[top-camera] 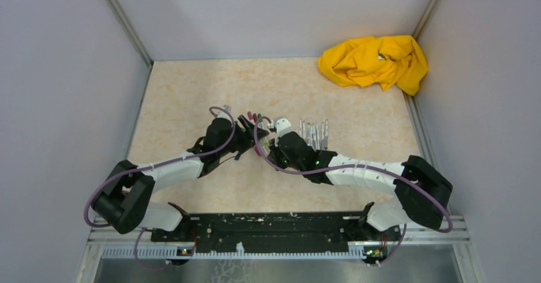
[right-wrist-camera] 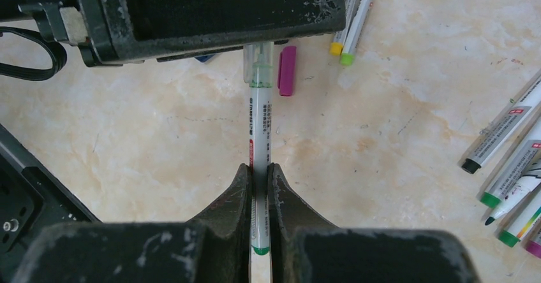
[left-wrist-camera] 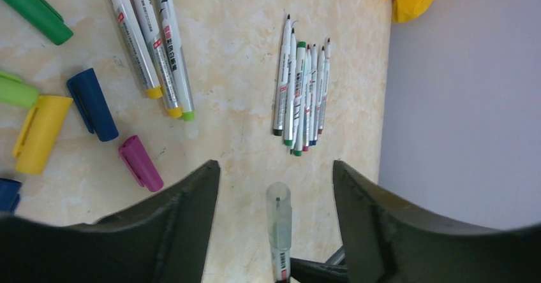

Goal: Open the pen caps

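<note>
Above the tabletop (top-camera: 191, 92), the right gripper (right-wrist-camera: 259, 169) is clamping a green-ended pen (right-wrist-camera: 259, 123) while the left gripper (left-wrist-camera: 275, 166) is holding open jaws either side of its clear cap (left-wrist-camera: 279, 210).

Top camera, high and to the rear, looks down on the whole table (top-camera: 191, 92). Wrist cameras peer close past their own fingers (left-wrist-camera: 185, 219) (table just beyond); both share the pen (right-wrist-camera: 260, 123) between them.

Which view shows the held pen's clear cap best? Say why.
Left wrist: the clear cap of the pen shows whole, inside the open left end effector. Right wrist: that end effector hides its top. Top external: too small to tell.
</note>
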`<state>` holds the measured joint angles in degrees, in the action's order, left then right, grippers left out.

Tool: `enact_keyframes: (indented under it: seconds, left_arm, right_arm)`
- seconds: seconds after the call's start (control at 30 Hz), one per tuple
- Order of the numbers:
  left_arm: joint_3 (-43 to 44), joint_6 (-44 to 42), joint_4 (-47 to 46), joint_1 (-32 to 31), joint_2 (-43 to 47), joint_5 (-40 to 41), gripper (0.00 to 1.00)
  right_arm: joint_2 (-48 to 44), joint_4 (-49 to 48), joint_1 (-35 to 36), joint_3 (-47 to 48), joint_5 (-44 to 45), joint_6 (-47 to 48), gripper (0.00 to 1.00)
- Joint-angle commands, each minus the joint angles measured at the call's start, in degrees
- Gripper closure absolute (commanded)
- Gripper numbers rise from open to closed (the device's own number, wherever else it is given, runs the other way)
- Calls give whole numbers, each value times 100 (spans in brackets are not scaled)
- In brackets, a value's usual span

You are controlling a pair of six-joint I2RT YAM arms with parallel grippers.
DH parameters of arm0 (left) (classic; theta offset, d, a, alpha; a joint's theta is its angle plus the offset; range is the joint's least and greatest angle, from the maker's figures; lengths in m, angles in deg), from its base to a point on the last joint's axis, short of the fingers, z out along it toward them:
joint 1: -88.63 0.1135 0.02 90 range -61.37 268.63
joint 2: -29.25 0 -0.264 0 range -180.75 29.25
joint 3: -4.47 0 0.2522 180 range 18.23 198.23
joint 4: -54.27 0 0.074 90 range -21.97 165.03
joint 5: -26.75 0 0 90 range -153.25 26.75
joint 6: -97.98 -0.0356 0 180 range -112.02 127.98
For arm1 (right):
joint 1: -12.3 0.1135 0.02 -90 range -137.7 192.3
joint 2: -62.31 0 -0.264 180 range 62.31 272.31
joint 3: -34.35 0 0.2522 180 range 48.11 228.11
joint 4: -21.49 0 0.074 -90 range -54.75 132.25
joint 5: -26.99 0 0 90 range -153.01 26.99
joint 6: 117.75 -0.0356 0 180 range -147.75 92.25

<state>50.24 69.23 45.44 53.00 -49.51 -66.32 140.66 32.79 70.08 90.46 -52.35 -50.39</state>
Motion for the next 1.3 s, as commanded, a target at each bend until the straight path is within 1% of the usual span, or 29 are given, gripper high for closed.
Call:
enact_keyframes:
  seconds: [0.0,0.07,0.13,0.23,0.3,0.4,0.53,0.7,0.87,1.0,1.13,1.27]
  left_arm:
    - [87,70,-105,-26,-35,18,38]
    - [63,79,-128,-34,-38,9,48]
    - [47,100,-138,-32,-36,5,53]
    - [24,110,-182,-52,-56,-24,68]
    - [18,115,-213,-62,-77,-62,80]
    - [15,115,-286,-62,-112,-120,100]
    - [-31,85,-365,-76,-113,-131,100]
    - [-9,-7,-347,-97,13,39,100]
    - [336,-113,160,0,224,539,100]
    - [553,32,249,396,286,345,100]
    - [766,231,246,926,253,-232,100]
    - [854,378,229,1245,227,-502,100]
  right_arm:
    - [-33,-324,101,71,99,-58,100]
    - [-24,-333,103,81,112,-63,100]
    - [-11,-343,108,88,120,-67,100]
    - [30,-351,109,106,136,-62,100]
    - [74,-356,100,124,147,-62,100]
    - [116,-364,111,150,162,-55,100]
    - [110,-331,108,173,199,-30,100]
    - [52,-318,105,66,223,4,100]
    - [-123,-485,123,-423,74,-93,100]
    - [-406,-643,195,-979,33,-243,100]
    - [-874,-749,250,-1525,129,-438,100]
    - [-1322,-654,286,-1833,294,-560,100]
